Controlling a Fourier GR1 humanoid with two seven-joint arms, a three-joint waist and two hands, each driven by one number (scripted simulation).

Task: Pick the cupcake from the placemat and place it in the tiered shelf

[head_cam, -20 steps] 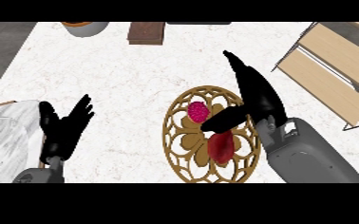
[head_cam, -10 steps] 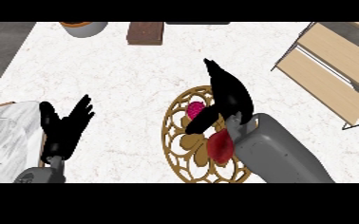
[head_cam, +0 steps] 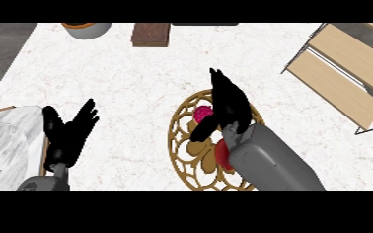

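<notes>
The cupcake (head_cam: 203, 113) sits on the round placemat (head_cam: 183, 143) – the right robot hand (head_cam: 228, 101) hovers over it, fingers straight, thumb beside it; the left robot hand (head_cam: 67, 134) rests open; tiered shelf (head_cam: 336, 71) stands far right

You get bright, even light across the white counter (head_cam: 131, 79), no glare, only faint soft shadow under the right hand (head_cam: 229, 103) on the placemat (head_cam: 186, 128) — edges crisp, corners undistorted — black hands show little surface detail.

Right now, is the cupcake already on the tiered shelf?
No, the cupcake sits on the placemat, beside the right robot hand.
</notes>
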